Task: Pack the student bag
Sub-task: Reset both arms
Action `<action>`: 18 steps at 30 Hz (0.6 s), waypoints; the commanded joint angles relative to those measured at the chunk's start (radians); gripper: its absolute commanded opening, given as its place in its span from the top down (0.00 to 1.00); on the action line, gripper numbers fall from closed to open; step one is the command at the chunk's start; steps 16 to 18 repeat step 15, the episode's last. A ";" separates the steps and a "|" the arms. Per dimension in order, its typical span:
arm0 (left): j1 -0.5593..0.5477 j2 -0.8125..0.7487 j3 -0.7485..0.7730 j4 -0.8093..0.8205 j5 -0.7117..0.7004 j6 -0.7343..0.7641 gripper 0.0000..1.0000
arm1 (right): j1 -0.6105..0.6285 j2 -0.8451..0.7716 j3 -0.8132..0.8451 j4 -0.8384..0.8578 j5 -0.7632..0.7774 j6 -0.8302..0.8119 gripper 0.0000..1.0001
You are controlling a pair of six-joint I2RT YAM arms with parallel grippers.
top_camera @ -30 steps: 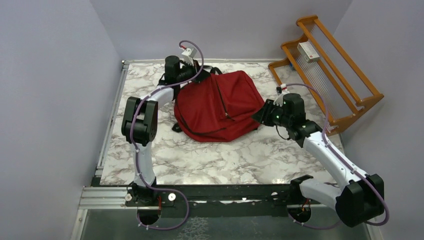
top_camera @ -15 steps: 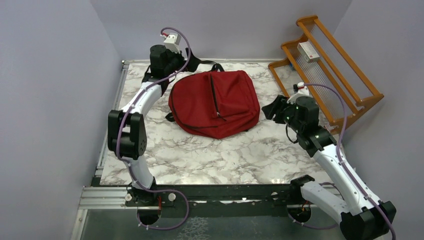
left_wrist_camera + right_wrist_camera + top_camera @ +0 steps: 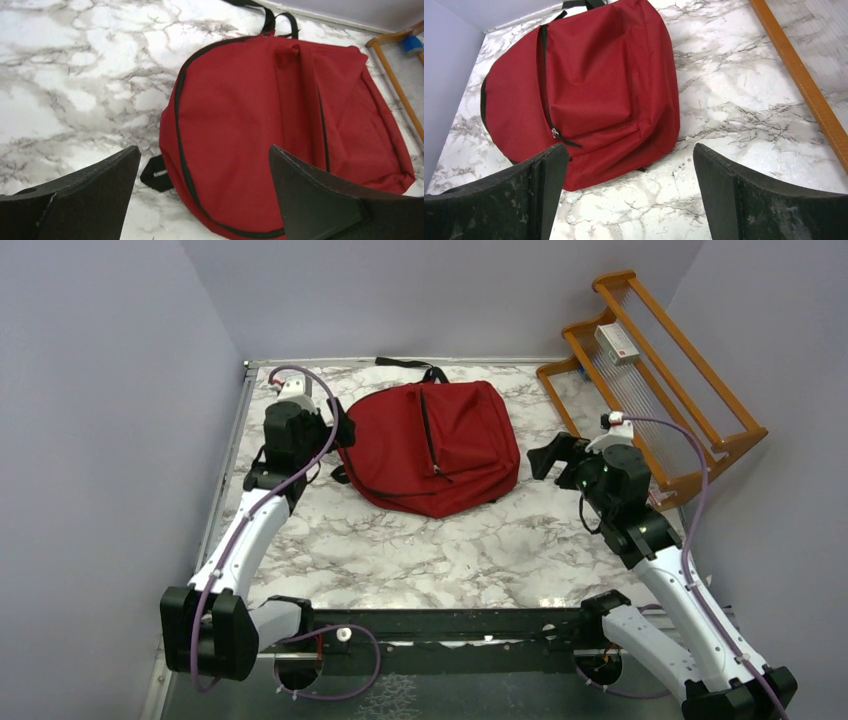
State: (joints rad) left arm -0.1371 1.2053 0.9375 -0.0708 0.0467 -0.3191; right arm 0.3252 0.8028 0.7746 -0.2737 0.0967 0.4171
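Note:
The student bag (image 3: 430, 445) is a large red backpack lying flat on the marble table, front pocket up, with its black handle and straps toward the back wall. A zip pull (image 3: 555, 132) rests on the pocket's black zip. My left gripper (image 3: 338, 428) hovers just off the bag's left edge, open and empty. In the left wrist view the bag (image 3: 280, 125) fills the space beyond the left gripper (image 3: 204, 149). My right gripper (image 3: 548, 455) is open to the right of the bag, apart from it. The right wrist view has the bag (image 3: 584, 90) ahead and left of the right gripper (image 3: 630, 147).
A wooden rack (image 3: 660, 380) stands at the back right, close behind my right wrist, with a small white box (image 3: 616, 343) on its upper shelf. Its orange rail (image 3: 804, 80) runs along the right. Purple walls close in the table on the left and back.
My left gripper let go of the bag's top and drew back to the bag's left side. The right gripper opened and pulled away to the right. The bag settled flat.

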 commanded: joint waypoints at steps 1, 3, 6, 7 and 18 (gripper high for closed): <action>0.001 -0.110 -0.132 0.010 -0.091 -0.027 0.01 | -0.005 -0.064 -0.077 0.100 0.051 -0.020 0.00; 0.001 -0.146 -0.186 0.051 -0.100 -0.026 0.01 | -0.005 -0.082 -0.118 0.141 0.057 -0.034 0.00; 0.001 -0.167 -0.236 0.109 -0.103 -0.023 0.01 | -0.005 -0.091 -0.149 0.153 0.078 -0.040 0.00; 0.001 -0.166 -0.242 0.121 -0.103 -0.024 0.01 | -0.005 -0.091 -0.149 0.145 0.080 -0.048 0.00; 0.001 -0.157 -0.250 0.166 -0.121 -0.029 0.01 | -0.005 -0.102 -0.178 0.133 0.136 -0.040 0.00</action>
